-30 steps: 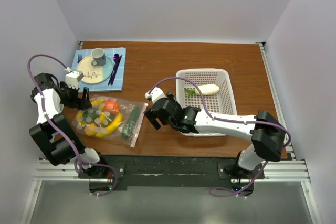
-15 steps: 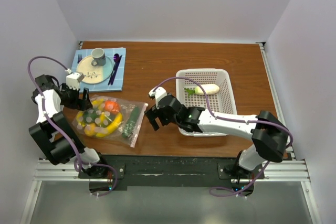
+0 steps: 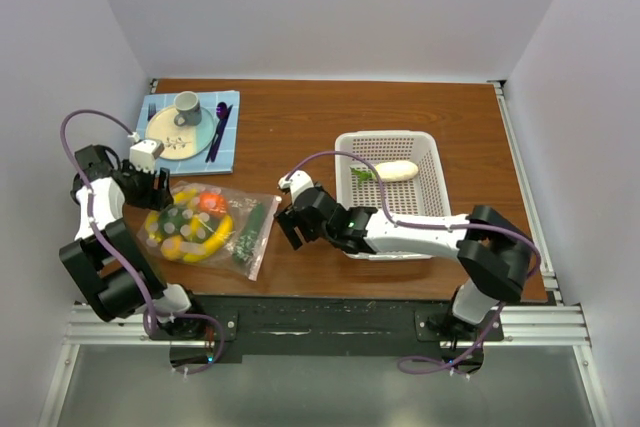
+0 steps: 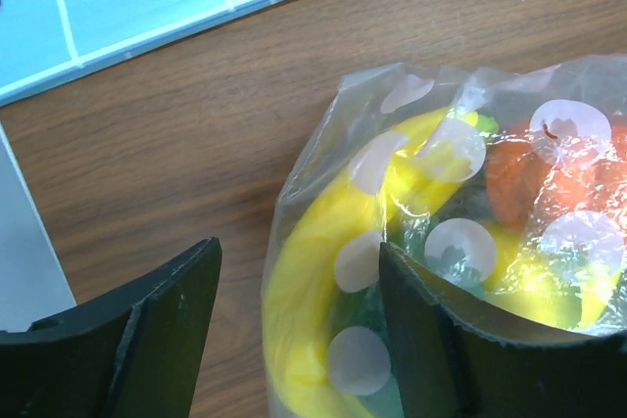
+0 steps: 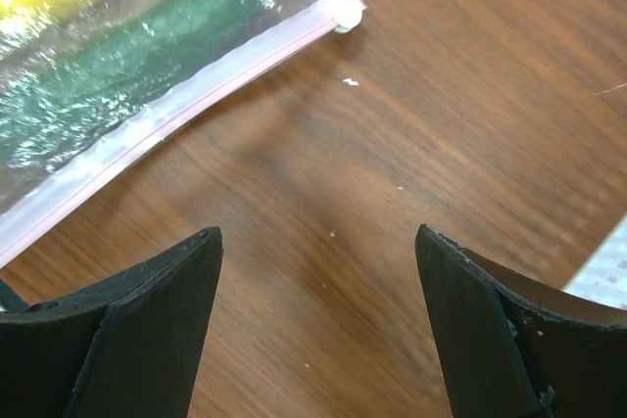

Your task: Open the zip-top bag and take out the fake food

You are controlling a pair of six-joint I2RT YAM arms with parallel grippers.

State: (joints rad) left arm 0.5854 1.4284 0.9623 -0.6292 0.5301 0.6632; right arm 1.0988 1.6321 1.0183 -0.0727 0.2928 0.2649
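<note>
The bag (image 3: 212, 229) lies flat on the near left of the table (image 3: 300, 127). It is zipped, and the food (image 3: 188, 225) is inside it. Through the dotted plastic show a banana (image 4: 313, 271), an orange tomato (image 4: 519, 178) and, toward the right end, a green cucumber (image 5: 127, 46). The pink zipper strip (image 5: 196, 85) runs along the bag's right edge.

The left gripper (image 4: 296, 254) is at the bag's far left corner with its fingers spread. One finger (image 4: 157, 330) is over bare wood and the other (image 4: 441, 340) is over the bag, so the bag's edge lies between them, unpinched.

The right gripper (image 5: 315, 242) is low over bare wood just right of the zipper strip. Its fingers are spread and hold nothing.

A white basket (image 3: 390, 137) stands to the right, with a cream-white piece (image 3: 398, 169) in it. A blue mat (image 3: 230, 147) with a plate (image 3: 168, 145) and a cup (image 3: 187, 104) lies at the far left.
</note>
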